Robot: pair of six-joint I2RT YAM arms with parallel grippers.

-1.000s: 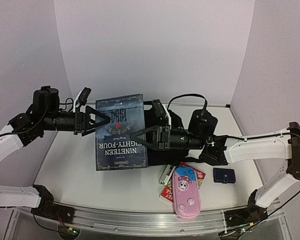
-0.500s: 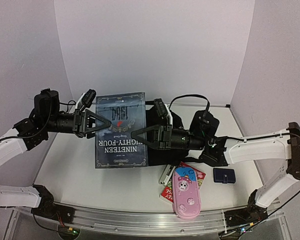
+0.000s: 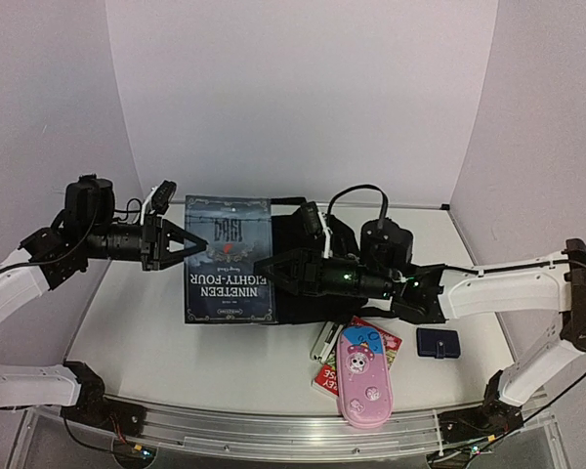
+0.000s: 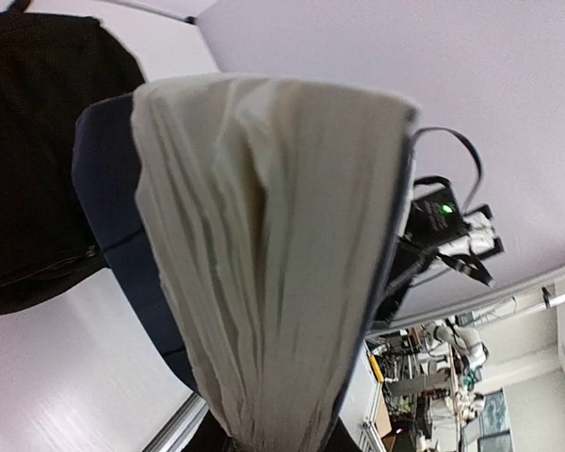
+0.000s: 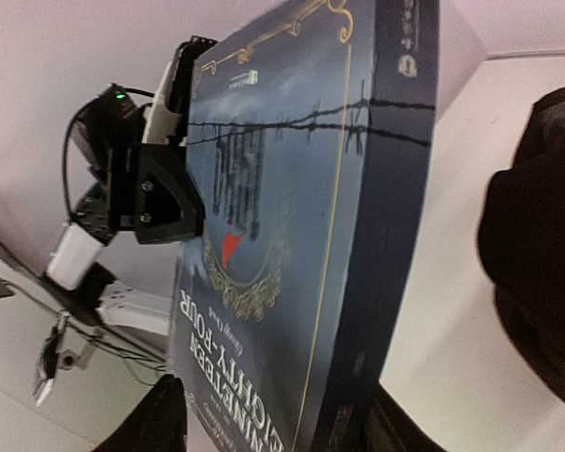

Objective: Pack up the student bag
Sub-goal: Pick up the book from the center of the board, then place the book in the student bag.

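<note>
A glossy pink pencil case, rounded like a bar of soap and dotted with a cartoon face, lies closest to the table's front edge. It overlaps a flat red printed booklet, and a small white object just to the booklet's left is too small to identify. To their right, set apart, sits a small dark-blue rectangular pouch on the matte white table.

Above the middle of the table, a thick dark-blue hardcover book, titled "Nineteen Eighty-Four" in pale letters with gold scrollwork, is held up between the two arms. The right gripper meets its right edge. In the right wrist view the black fingers straddle the book's thickness, one on the cover side and one on the spine side, but I cannot tell whether they press on it. The left gripper is pinched onto the book's left edge. In the left wrist view the cream, ruffled page block rises straight from between its fingers.

The soft black fabric student bag slumps on the table behind and beneath the book, its rounded bulk showing past the book's right side.

Plain lilac walls close the scene.
</note>
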